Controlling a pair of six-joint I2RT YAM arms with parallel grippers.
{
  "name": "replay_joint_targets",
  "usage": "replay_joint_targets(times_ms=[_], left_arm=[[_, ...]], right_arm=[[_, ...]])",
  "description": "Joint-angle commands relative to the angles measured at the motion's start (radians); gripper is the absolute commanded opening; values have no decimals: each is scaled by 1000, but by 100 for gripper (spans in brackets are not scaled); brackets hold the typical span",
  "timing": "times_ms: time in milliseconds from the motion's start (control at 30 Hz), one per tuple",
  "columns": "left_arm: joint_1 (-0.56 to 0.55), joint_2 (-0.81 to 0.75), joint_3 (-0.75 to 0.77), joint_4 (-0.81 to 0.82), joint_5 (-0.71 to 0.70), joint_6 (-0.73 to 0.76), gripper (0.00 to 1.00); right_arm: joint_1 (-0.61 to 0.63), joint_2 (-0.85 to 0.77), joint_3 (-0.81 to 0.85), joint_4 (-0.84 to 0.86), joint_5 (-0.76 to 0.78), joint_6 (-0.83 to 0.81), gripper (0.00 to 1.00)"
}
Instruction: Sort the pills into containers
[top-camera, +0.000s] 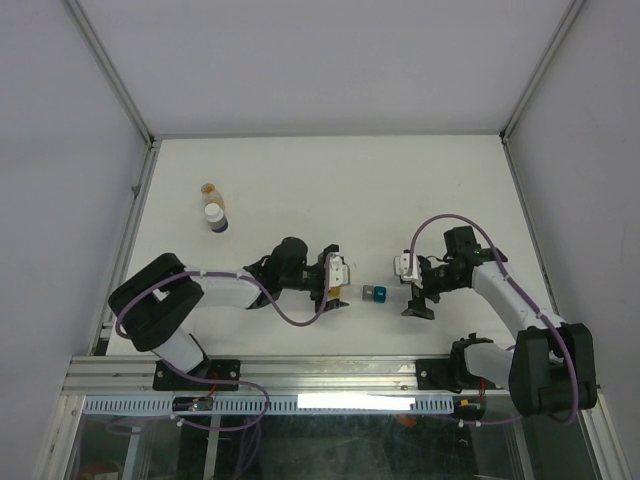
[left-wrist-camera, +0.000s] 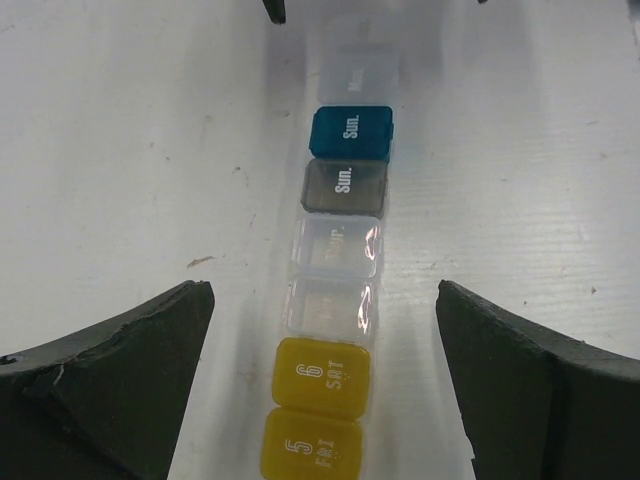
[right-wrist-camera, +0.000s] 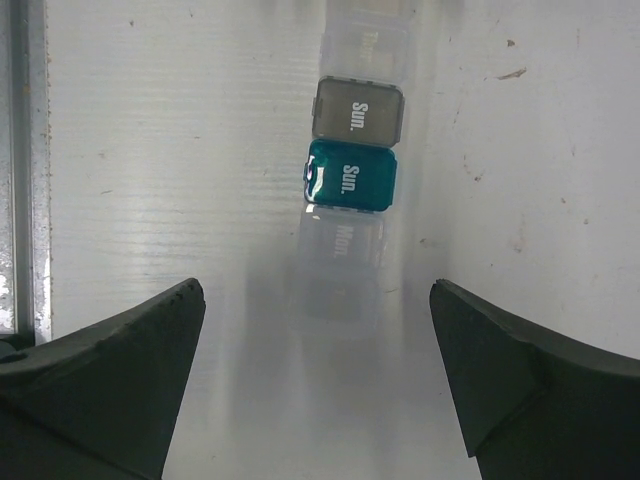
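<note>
The strip (left-wrist-camera: 335, 270) is a row of small square plastic boxes with rounded, glossy lids. It lies flat on the white, finely ribbed, scuffed table (left-wrist-camera: 120, 150). In the left wrist view two opaque yellow lids (left-wrist-camera: 322, 378) read "5 FRI" and "6 SAT". Next come two clear ones with lettering too faint to read, then a smoky grey lid (left-wrist-camera: 344, 185) and a teal lid (left-wrist-camera: 351, 134), both marked "Sun.". The right wrist view shows a clear "Mon." beyond the teal.

The left gripper (left-wrist-camera: 322, 300) has black, rough-edged fingers spread wide around the strip's yellow end, touching nothing. The right gripper (right-wrist-camera: 317, 300) is spread likewise around the clear end. Two small bottles (top-camera: 214, 207) stand close together, far left.
</note>
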Motion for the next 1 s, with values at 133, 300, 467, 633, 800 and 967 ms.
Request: replay_joint_targets(times_ms=[133,300,467,633,800,967], left_arm=[[-8,99,102,-76,61,107,95],[-15,146,129,-93,71,118,86],[-24,190,151,-115,45,124,77],[-32,211,161,-122,17,120,69],[-33,215,161,-129,15,105,56],[-35,221,160,-127,18,90,45]], right_arm=[[-6,9,-7,52,-37,-24,98],[-4,28,-12,80,-26,-2,98],[0,35,-11,132,-13,61,97],[25,24,-35,176,44,63,95],[51,25,-57,201,101,71,92],[58,39,-55,207,124,77,85]])
